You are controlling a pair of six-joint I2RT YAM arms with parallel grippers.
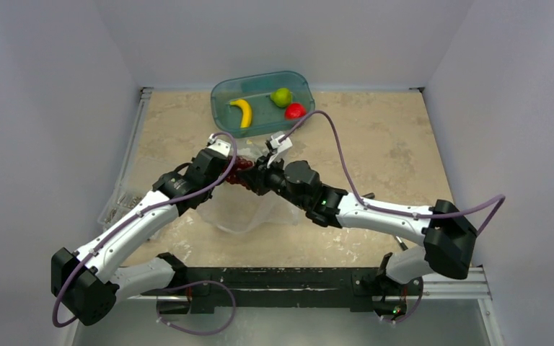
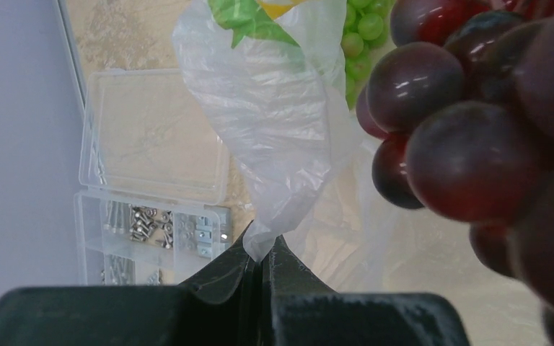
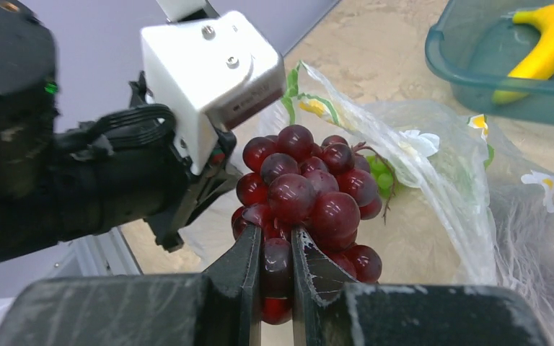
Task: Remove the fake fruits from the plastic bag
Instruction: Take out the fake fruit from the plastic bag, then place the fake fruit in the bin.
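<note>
Pale grey walls close in a marbled beige desk [image 1: 375,144]. Left of the plastic bag [image 1: 242,213], at the desk's edge, lies a flat clear box of metal parts [image 1: 119,205]. Next comes the left tool [image 2: 263,249], pressed tight together on a whitish twist of the bag's film. It holds that edge up, and the film hangs down from its tips.

Just over the bag's open mouth hangs the purple grape bunch [image 3: 306,191], close beside the left tool's body and seemingly lifted free of the film. The right tool [image 3: 276,249], reaching in from the bag's right side, pinches the bunch by a low grape with its jaws nearly closed. The bunch's length runs straight out ahead of those fingers. Deeper in the bag, behind the purple bunch, sits the green grape bunch [image 3: 379,173], half hidden by folds.

Beyond the bag's far side stands the teal tub [image 1: 223,97], holding the banana [image 1: 242,112], the green apple [image 1: 281,96] and a red fruit [image 1: 295,110].

The coming move likely turns on one line — the tub lies beyond the bag, ahead of the right tool. The right arm holds the bunch, so a short forward carry should do, provided the left pinch keeps the film from following. The green bunch looks to be the last fruit inside.
</note>
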